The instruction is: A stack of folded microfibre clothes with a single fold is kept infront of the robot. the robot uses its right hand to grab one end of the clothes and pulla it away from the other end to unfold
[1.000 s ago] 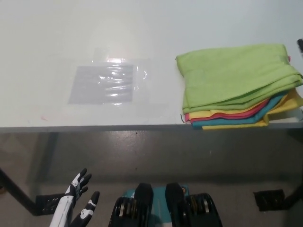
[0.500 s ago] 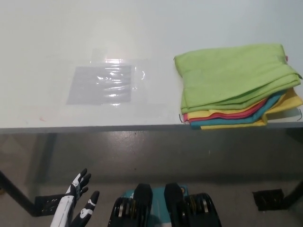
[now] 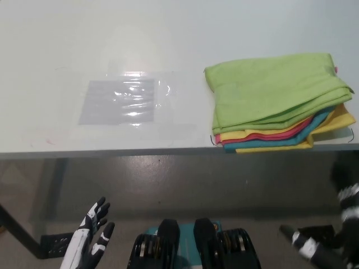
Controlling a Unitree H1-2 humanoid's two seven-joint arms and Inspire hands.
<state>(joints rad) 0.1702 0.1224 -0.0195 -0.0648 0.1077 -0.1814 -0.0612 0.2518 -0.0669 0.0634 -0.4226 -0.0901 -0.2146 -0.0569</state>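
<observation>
At the lower left the left hand (image 3: 90, 241) rests below the table edge, holding nothing, fingers spread and apart. On the table (image 3: 168, 33), left of centre, lies a clear plastic sheet (image 3: 120, 101), flat and shiny, well apart from the work. Right of centre sits the stack (image 3: 280, 103) of folded cloths, close to the near edge of the table: a green cloth (image 3: 269, 89) on top, then yellow, red, teal and yellow layers showing along the near side. At the lower right the black right hand (image 3: 328, 246) shows below the table, low and well apart from the stack; part of it is cut off by the picture edge and I cannot tell whether its fingers are apart or closed.

The step in hand looks like the right hand drawing back below the table edge: nothing is grasped yet. To do the reach well, the right hand should rise clear of the table edge first, then come down on the green cloth alone. The loose edges seem to lie along the near and right sides, where the layers fan out, so the pinch should take only the top flap there, shallow enough to miss the yellow beneath. Then pull away from the fold, low and steady, so the stack does not slide off the near edge.
</observation>
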